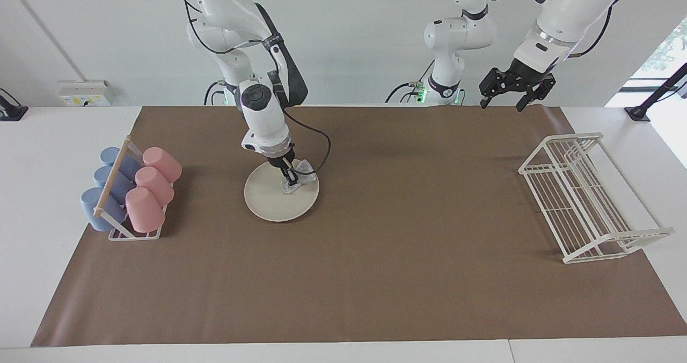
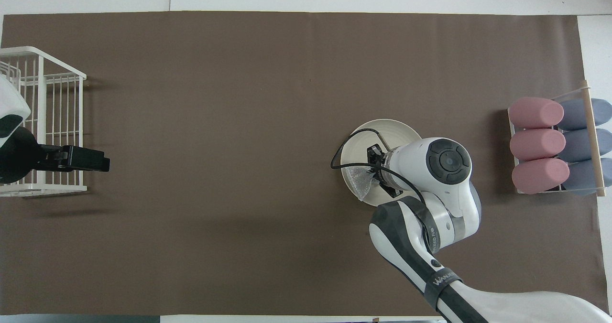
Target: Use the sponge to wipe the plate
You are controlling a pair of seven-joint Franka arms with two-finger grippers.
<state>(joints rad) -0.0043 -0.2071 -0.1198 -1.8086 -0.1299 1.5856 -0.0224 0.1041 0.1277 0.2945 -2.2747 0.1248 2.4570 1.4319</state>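
The cream-white plate [image 1: 271,199] lies flat on the brown mat, toward the right arm's end of the table; it also shows in the overhead view [image 2: 382,132]. The silvery, wrinkly sponge [image 1: 300,179] is held against the plate on the side nearest the robots, also seen in the overhead view [image 2: 359,180]. My right gripper [image 1: 291,180] points down onto the plate and is shut on the sponge; in the overhead view the arm's wrist hides most of the gripper [image 2: 375,170]. My left gripper [image 1: 509,93] hangs in the air near the left arm's end of the mat and waits.
A white wire rack [image 1: 582,196] stands at the left arm's end. A small rack of pink cups [image 1: 150,186] and blue cups [image 1: 107,188] lies at the right arm's end, beside the plate. The brown mat [image 1: 408,245] covers the table.
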